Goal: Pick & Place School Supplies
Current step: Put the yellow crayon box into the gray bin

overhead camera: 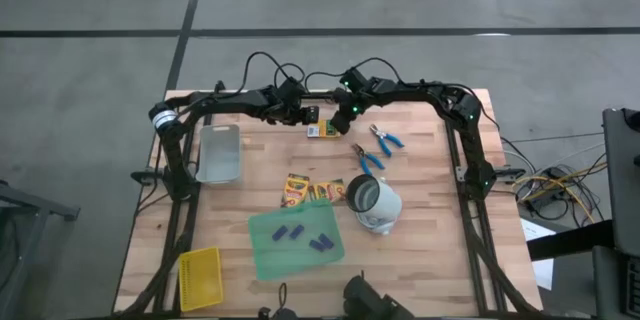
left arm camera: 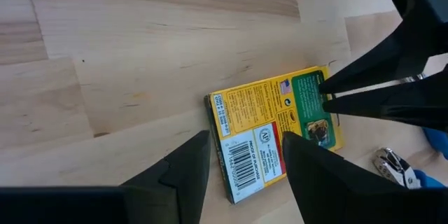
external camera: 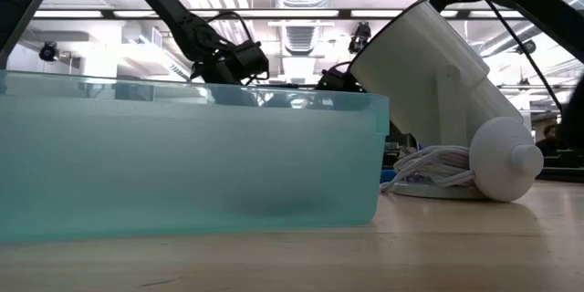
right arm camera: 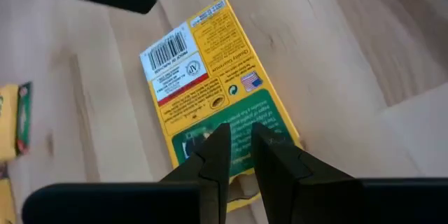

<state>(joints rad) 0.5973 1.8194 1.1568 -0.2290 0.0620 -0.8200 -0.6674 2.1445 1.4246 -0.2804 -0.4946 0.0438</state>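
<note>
Both claws meet over a crayon box (left arm camera: 274,134) on the bench (overhead camera: 430,260): left claw (left arm camera: 241,164) open, right claw (right arm camera: 238,155) nearly closed, gripping nothing.

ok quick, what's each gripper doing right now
left gripper: open, poised over the crayon box, not holding it.
right gripper: nearly shut, fingertips at the same box's green end.

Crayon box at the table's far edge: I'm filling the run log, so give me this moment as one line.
crayon box: flat on table, barcode up | left gripper: open, straddling its barcode end | right gripper: narrow, at its green end | lifted: no
</note>
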